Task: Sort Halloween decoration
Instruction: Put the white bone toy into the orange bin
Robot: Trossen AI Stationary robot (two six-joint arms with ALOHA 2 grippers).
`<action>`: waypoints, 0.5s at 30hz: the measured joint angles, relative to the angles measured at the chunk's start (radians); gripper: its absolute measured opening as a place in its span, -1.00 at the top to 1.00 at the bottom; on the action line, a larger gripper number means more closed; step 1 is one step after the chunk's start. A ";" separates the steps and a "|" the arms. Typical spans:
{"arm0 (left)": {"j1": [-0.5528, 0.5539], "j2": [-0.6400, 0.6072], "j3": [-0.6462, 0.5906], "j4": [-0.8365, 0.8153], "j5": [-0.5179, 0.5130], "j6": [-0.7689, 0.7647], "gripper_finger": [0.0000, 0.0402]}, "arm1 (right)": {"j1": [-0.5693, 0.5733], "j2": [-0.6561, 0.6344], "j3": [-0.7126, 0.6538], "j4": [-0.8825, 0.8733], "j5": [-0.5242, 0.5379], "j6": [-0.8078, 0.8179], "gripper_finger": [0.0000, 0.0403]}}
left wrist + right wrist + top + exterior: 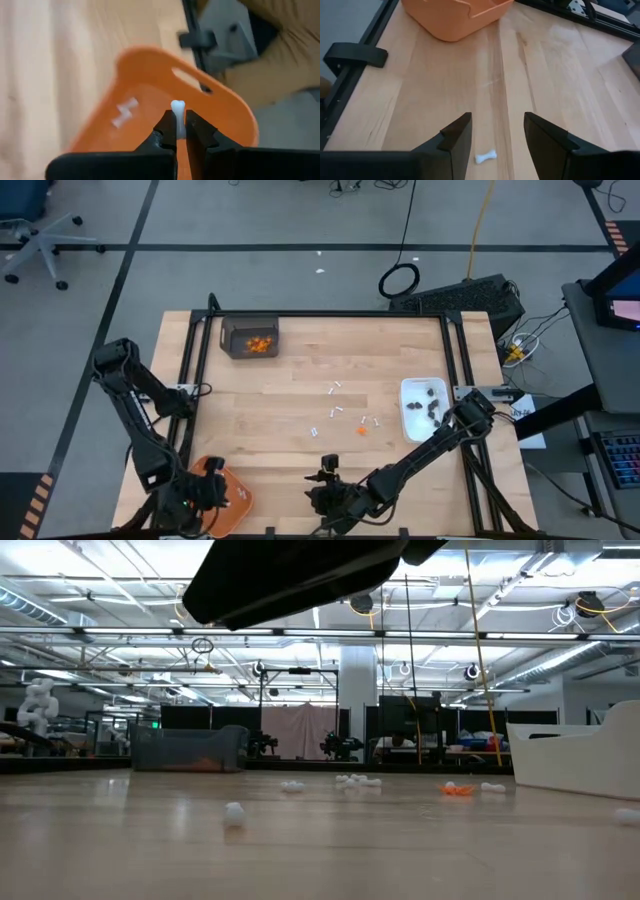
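Observation:
My left gripper (177, 124) is shut on a small white stick (177, 107) and hangs over the orange tray (220, 107), which has two white sticks (125, 112) lying in it. In the high view this gripper (207, 492) is at the table's near left corner. My right gripper (497, 131) stands open near the front edge, its fingers well above a white stick (485, 157) that lies flat on the wood, untouched. More white sticks (334, 412) and an orange bit (361, 430) lie loose at mid-table. My left gripper pinches the white stick between its two fingertips (162, 131). The stick's knobbed end (177, 105) pokes out past the tips, and much of the shaft shows between the fingers. The fingers slant downward, and the stick is lifted clear above the tray's floor.
A dark bin (250, 338) with orange bits stands at the far left. At the right edge a white dish (412, 392) holds dark bits. Black frame rails (190, 380) run along the table's sides. Bare wood lies between the tray and my right gripper.

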 joint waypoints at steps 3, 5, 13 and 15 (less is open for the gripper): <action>0.000 0.025 0.000 -0.006 0.068 -0.019 0.96 | -0.004 0.000 0.000 0.000 0.000 -0.004 0.19; 0.000 0.042 0.000 -0.011 0.099 -0.020 0.96 | -0.007 0.000 0.000 0.000 0.000 -0.004 0.19; 0.014 0.103 0.000 -0.063 0.219 -0.047 0.96 | -0.006 0.000 0.000 0.000 -0.001 -0.004 0.19; 0.028 0.109 0.000 -0.073 0.219 -0.062 0.96 | -0.006 0.000 0.000 -0.001 -0.001 -0.003 0.18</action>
